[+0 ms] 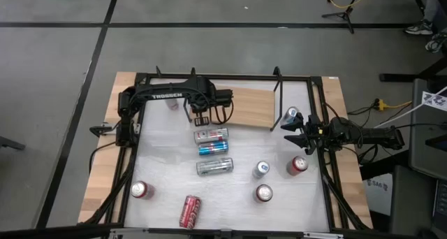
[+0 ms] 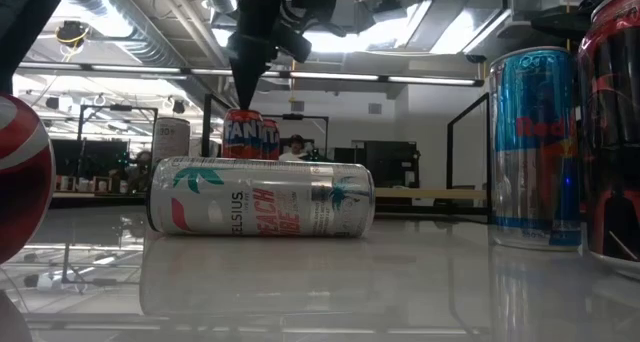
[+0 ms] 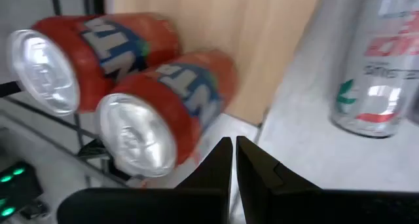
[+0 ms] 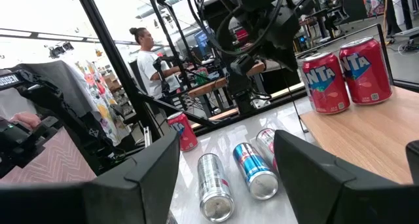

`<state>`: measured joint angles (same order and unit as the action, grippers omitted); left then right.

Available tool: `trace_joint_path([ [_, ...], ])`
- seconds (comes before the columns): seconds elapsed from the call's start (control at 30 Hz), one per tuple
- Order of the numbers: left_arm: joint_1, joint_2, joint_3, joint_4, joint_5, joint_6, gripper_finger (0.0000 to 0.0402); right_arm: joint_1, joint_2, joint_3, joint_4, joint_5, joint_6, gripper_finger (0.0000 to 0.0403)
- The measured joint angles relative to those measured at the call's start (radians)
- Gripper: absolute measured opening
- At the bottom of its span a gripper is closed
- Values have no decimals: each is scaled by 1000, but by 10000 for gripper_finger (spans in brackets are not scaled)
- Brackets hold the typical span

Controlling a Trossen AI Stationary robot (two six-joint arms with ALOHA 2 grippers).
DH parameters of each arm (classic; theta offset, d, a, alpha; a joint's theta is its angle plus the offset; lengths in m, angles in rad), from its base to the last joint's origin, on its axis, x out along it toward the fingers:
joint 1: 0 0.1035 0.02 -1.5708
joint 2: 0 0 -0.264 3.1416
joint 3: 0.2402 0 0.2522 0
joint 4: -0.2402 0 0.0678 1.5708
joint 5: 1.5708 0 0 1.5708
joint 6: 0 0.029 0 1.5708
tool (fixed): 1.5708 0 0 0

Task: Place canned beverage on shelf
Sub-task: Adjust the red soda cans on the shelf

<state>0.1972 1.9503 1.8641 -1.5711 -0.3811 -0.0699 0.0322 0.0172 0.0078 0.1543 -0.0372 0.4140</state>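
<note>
Glossy cylindrical Celsius can (image 2: pixel 262 197) lying sideways, smooth wooden shelf (image 1: pixel 250 107) beyond

I see the left arm reaching from its base at the bench's left side across the far edge, elbow bent, its pincer (image 1: pixel 202 120) pointing down, fingers (image 3: pixel 222 160) pressed together with nothing between them. The right arm lies low along the bench's right side, its pincer (image 1: pixel 295 132) facing inward, the two fingers (image 4: pixel 147 168) standing well apart and holding nothing.
</note>
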Motion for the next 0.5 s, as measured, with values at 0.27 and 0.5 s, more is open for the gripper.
trace_joint_path([
  [0.27,15,0,0,0,4,54,11,0,0,0,0,0,0,239],
  [0.5,17,0,0,0,11,105,11,0,0,0,0,0,0,239],
])
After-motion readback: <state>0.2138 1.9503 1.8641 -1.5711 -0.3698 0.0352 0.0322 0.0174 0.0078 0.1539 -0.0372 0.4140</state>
